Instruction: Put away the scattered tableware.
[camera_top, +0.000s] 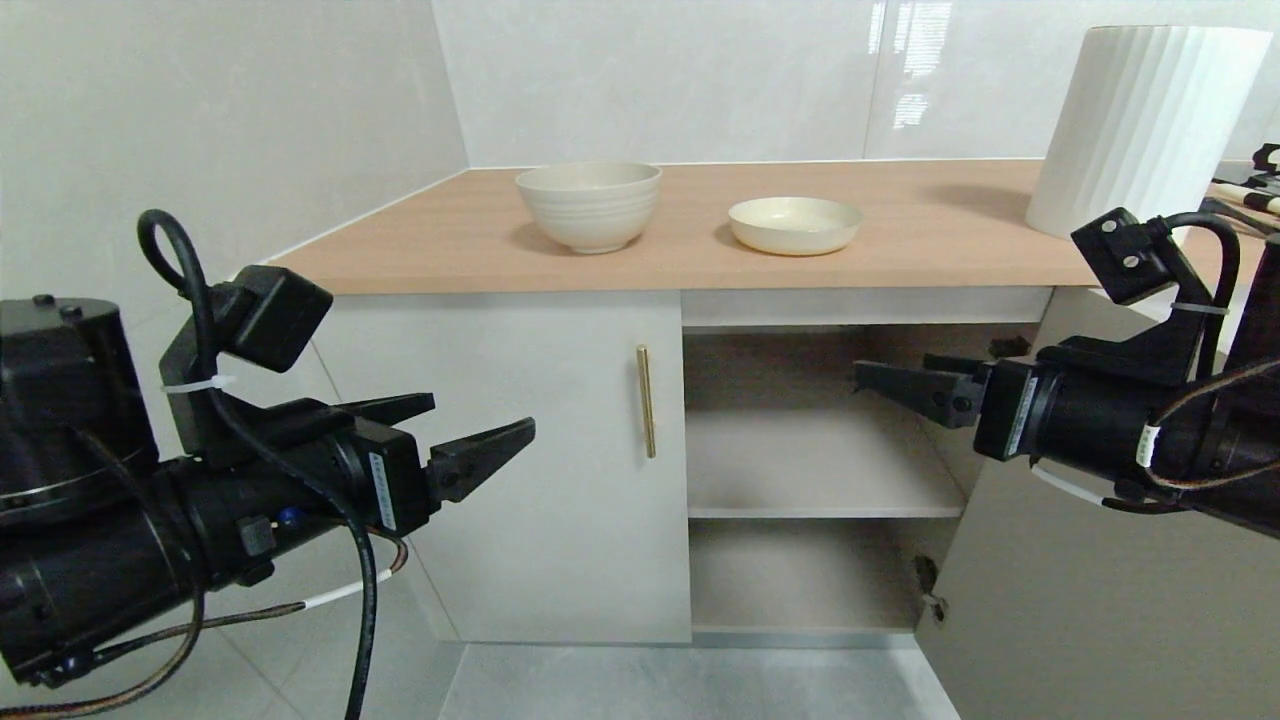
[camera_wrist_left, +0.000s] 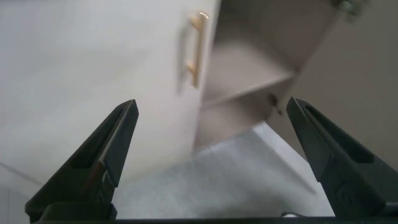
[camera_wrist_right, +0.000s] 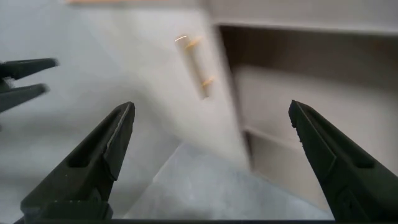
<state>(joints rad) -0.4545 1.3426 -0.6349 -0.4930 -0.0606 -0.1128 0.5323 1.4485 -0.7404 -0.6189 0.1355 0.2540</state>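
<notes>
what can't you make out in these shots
Head view: the bottom inside the bowl, hidden by its own wall.
Head view: dark items at the right edge, cut off by the frame and the ribbed white container.
Left wrist view: the cupboard shelf, blurred.

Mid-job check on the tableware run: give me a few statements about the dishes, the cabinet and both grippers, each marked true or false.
1. The deep bowl and the shallow dish both stand on the countertop. True.
2. Both cabinet doors are shut. False: the left door is shut, but the right door is swung open, so the shelf inside is in plain sight.
3. The left gripper is holding the deep bowl. False: it is open and holds nothing, low in front of the left door.
4. The right gripper is open and holds nothing. True.
</notes>
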